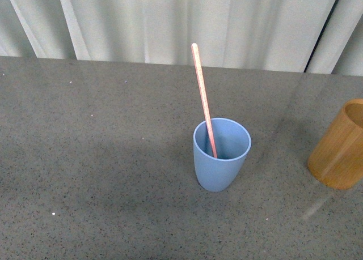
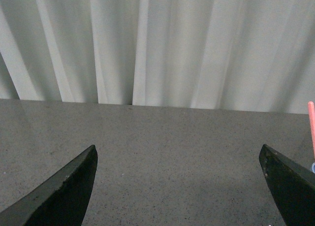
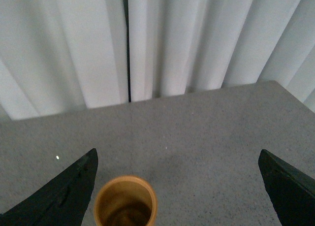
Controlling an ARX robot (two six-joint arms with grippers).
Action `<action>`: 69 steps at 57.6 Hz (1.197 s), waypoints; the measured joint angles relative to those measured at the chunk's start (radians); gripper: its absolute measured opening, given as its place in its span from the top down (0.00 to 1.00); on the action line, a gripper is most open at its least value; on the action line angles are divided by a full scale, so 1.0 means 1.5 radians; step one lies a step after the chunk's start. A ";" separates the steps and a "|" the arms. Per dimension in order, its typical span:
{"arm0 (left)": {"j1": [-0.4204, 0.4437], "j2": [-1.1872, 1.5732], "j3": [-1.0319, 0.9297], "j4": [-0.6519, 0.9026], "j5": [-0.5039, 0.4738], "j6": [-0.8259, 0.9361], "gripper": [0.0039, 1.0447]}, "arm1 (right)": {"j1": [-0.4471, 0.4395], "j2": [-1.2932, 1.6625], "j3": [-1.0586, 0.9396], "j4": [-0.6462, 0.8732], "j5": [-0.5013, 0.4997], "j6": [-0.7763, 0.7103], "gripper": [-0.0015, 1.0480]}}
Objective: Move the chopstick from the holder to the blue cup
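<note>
Chopstick (image 1: 204, 101) leans inside blue cup (image 1: 221, 155) in front view; only right wrist view shows holder (image 3: 126, 202) interior, empty, both tools (image 2: 177, 186) (image 3: 177, 186) spread wide.

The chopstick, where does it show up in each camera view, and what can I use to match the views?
Front view: the chopstick stands in the blue cup, right of centre, leaning toward the upper left.
Left wrist view: only its pink top shows at the right edge, above the end effector finger.
Right wrist view: not in it; the holder looks empty.
Shared landmark: the white curtain behind the grey table.
</note>
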 joint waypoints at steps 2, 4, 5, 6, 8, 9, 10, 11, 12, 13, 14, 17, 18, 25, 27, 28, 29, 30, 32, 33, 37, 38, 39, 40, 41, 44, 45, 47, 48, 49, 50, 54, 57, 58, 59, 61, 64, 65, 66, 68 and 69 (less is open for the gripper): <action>0.000 0.000 0.000 0.000 0.000 0.000 0.06 | -0.004 -0.001 -0.005 0.015 -0.022 -0.003 0.11; 0.000 0.000 0.000 0.000 -0.001 0.000 0.06 | -0.020 -0.001 -0.033 0.089 -0.109 -0.019 0.17; 0.000 0.000 0.000 0.000 -0.001 0.000 0.06 | -0.027 -0.002 -0.050 0.125 -0.148 -0.027 0.20; 0.000 0.000 0.000 0.000 -0.001 0.000 0.06 | -0.036 -0.007 -0.074 0.172 -0.197 -0.035 0.26; 0.000 0.001 0.000 0.000 -0.003 0.000 0.06 | -0.045 -0.021 -0.105 0.215 -0.249 -0.045 0.34; 0.000 0.001 0.000 0.000 -0.002 0.000 0.06 | -0.048 -0.029 -0.113 0.223 -0.259 -0.047 0.37; 0.000 0.001 0.000 0.000 -0.002 0.000 0.06 | -0.052 -0.042 -0.125 0.228 -0.269 -0.050 0.42; 0.000 0.000 0.000 0.000 -0.002 0.000 0.06 | -0.056 -0.050 -0.131 0.230 -0.272 -0.052 0.46; 0.000 -0.001 0.000 0.000 -0.002 0.000 0.06 | -0.062 -0.062 -0.142 0.231 -0.274 -0.054 0.51; 0.000 -0.001 0.000 0.000 -0.002 0.000 0.06 | -0.066 -0.069 -0.150 0.232 -0.277 -0.055 0.54; 0.000 -0.001 0.000 0.000 -0.002 0.000 0.06 | -0.071 -0.079 -0.160 0.232 -0.279 -0.056 0.59; 0.000 -0.001 0.000 0.000 -0.002 0.000 0.06 | -0.082 -0.100 -0.184 0.229 -0.287 -0.057 0.71; 0.000 -0.001 0.000 0.000 -0.002 0.000 0.06 | -0.085 -0.107 -0.190 0.228 -0.290 -0.057 0.74; 0.000 -0.001 0.000 0.000 -0.002 0.000 0.06 | -0.113 -0.156 -0.222 0.212 -0.335 -0.058 0.98; 0.000 -0.001 0.000 0.000 -0.002 0.000 0.06 | -0.132 -0.170 -0.230 0.207 -0.355 -0.060 0.99; 0.000 -0.001 0.000 0.000 -0.002 0.000 0.06 | -0.139 -0.177 -0.234 0.204 -0.357 -0.061 0.99; 0.000 -0.001 0.000 0.000 -0.002 0.000 0.06 | -0.144 -0.184 -0.238 0.201 -0.357 -0.061 0.99; 0.000 -0.001 0.000 0.000 -0.002 0.000 0.06 | -0.148 -0.190 -0.242 0.198 -0.356 -0.061 0.99; 0.000 -0.001 0.000 0.000 -0.002 0.000 0.06 | -0.152 -0.201 -0.247 0.192 -0.356 -0.061 0.99; 0.000 -0.001 0.000 0.000 -0.002 0.000 0.06 | -0.153 -0.208 -0.251 0.188 -0.356 -0.061 0.99; 0.000 -0.001 0.000 0.000 -0.002 0.000 0.06 | -0.153 -0.231 -0.260 0.175 -0.359 -0.061 0.99; 0.000 -0.001 0.000 0.000 -0.002 0.000 0.06 | -0.153 -0.235 -0.262 0.173 -0.359 -0.061 0.99; 0.000 -0.001 0.000 0.000 -0.002 0.000 0.06 | -0.153 -0.241 -0.264 0.169 -0.359 -0.061 0.99; 0.000 -0.001 0.000 0.000 -0.002 0.000 0.06 | -0.153 -0.247 -0.266 0.165 -0.359 -0.061 0.99; 0.000 -0.001 0.000 0.000 -0.002 0.000 0.06 | -0.153 -0.251 -0.267 0.163 -0.359 -0.061 0.99; 0.000 -0.001 0.000 0.000 -0.002 0.000 0.06 | -0.153 -0.270 -0.273 0.150 -0.359 -0.061 0.99; 0.000 -0.001 0.000 0.000 -0.002 0.000 0.06 | -0.153 -0.274 -0.274 0.148 -0.359 -0.061 0.99; 0.000 -0.001 0.000 0.000 -0.002 0.000 0.06 | -0.153 -0.287 -0.278 0.139 -0.359 -0.061 0.99; 0.000 -0.001 0.000 0.000 -0.002 0.000 0.06 | -0.153 -0.290 -0.278 0.137 -0.359 -0.061 0.99; 0.000 -0.001 0.000 0.000 -0.002 0.000 0.06 | -0.153 -0.297 -0.281 0.132 -0.359 -0.061 0.99; 0.000 -0.001 0.000 0.000 -0.002 0.000 0.06 | -0.153 -0.303 -0.282 0.127 -0.359 -0.061 0.99; 0.000 -0.001 0.000 0.000 -0.002 0.000 0.06 | -0.153 -0.321 -0.287 0.113 -0.359 -0.061 0.99; 0.000 -0.001 0.000 0.000 -0.002 0.000 0.06 | -0.153 -0.336 -0.291 0.102 -0.359 -0.061 0.99; 0.000 -0.001 0.000 0.000 -0.002 0.000 0.06 | -0.153 -0.338 -0.295 0.105 -0.359 -0.061 0.99; 0.000 -0.001 0.000 0.000 -0.002 0.000 0.06 | -0.153 -0.340 -0.301 0.114 -0.359 -0.061 0.99; 0.000 -0.001 0.000 0.000 -0.002 0.000 0.06 | -0.153 -0.346 -0.304 0.117 -0.359 -0.061 0.99; 0.000 -0.001 0.000 0.000 -0.002 0.000 0.06 | -0.153 -0.357 -0.304 0.111 -0.359 -0.061 0.99; 0.000 -0.001 0.000 0.000 -0.002 0.000 0.06 | -0.153 -0.362 -0.305 0.106 -0.359 -0.061 0.99; 0.000 -0.001 0.000 0.000 -0.002 0.000 0.06 | -0.153 -0.365 -0.305 0.102 -0.359 -0.061 0.99; 0.000 -0.001 0.000 0.000 -0.002 0.000 0.06 | -0.153 -0.378 -0.305 0.090 -0.359 -0.061 0.99; 0.000 -0.001 0.000 0.000 -0.002 0.000 0.06 | -0.153 -0.381 -0.305 0.087 -0.359 -0.061 0.99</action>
